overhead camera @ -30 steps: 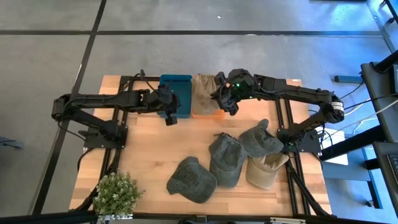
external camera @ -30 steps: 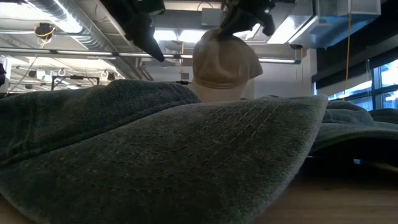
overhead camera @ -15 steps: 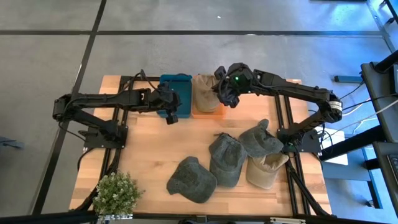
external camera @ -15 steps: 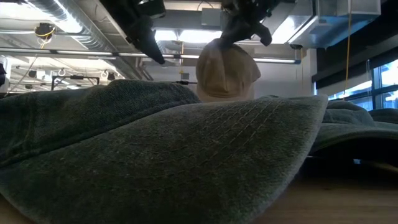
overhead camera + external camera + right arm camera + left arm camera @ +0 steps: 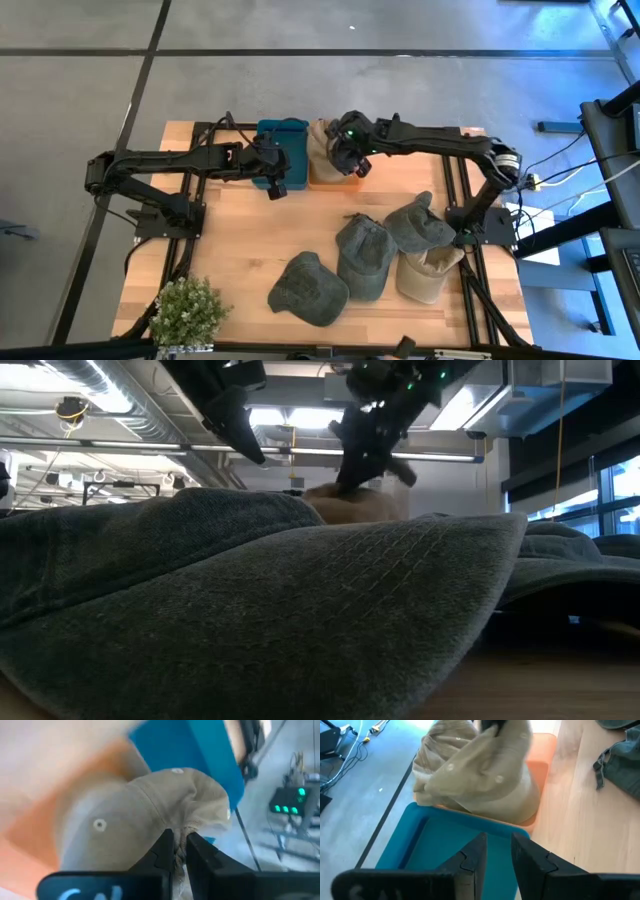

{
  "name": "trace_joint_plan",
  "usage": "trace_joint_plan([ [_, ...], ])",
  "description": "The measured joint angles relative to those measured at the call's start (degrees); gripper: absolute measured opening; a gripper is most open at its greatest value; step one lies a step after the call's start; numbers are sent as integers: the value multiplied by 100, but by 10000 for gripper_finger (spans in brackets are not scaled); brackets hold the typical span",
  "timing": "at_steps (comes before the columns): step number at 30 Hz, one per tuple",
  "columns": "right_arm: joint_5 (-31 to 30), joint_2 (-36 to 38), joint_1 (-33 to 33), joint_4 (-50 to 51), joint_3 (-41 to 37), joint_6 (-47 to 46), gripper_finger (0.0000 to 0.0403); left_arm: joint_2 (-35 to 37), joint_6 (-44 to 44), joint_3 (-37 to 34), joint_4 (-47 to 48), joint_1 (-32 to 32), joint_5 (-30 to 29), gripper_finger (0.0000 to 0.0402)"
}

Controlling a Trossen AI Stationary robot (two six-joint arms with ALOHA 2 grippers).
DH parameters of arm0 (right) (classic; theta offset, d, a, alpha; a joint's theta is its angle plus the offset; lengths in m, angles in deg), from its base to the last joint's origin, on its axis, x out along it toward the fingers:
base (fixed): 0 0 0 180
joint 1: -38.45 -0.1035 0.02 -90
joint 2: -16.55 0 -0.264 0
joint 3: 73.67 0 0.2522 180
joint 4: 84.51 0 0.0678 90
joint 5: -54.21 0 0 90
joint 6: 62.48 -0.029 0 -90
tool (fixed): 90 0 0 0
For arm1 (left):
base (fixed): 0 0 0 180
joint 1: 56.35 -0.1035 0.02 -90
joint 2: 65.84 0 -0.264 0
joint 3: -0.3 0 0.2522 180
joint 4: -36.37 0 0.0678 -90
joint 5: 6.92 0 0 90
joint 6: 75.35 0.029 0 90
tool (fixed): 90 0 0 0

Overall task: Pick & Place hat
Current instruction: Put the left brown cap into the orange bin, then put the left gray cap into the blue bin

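Overhead, the wooden table point(image 5: 240, 250) carried an arm on either side, and at its far edge a teal bin point(image 5: 283, 150) and an orange bin point(image 5: 335, 178) sat side by side. Nearer the front lay three grey caps point(image 5: 362, 255) and one tan cap point(image 5: 425, 275) in a loose cluster, with a small potted plant point(image 5: 186, 310) at the corner.

The right gripper point(image 5: 176, 851) had its jaws pinched tight on a fold of the beige cap point(image 5: 322, 148), which sat over the orange bin, apparently being lowered in by its crown so the fabric would settle inside the walls. The left gripper point(image 5: 495, 855) hovered above the teal bin with a narrow gap between its fingers, holding nothing, seemingly waiting clear of the drop.

The left wrist view showed the beige cap bunched against the orange bin's rim nearest the teal bin; from table height a grey cap point(image 5: 300, 610) hid both bins, leaving just the top of the beige cap visible under the right arm.
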Motion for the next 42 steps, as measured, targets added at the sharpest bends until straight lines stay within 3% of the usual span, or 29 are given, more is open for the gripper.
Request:
trace_joint_plan([
  [7,-591,-373,209,-901,-2,266,43,0,-60,0,117,0,-2,86],
  [20,-581,-428,243,-978,-7,187,55,0,-54,0,114,0,-33,84],
  [27,-1233,-428,240,-1122,-7,-326,128,0,-54,0,114,0,-31,86],
  [33,-1905,-398,181,-2086,-7,-573,192,2,-48,-100,3,0,-33,84],
  [38,-1806,-154,60,-2182,1,-1076,215,2,-123,-553,-108,-4,-47,83],
  [42,-1323,47,-46,-1574,2,-2122,217,0,-305,-927,-437,-4,-33,86],
])
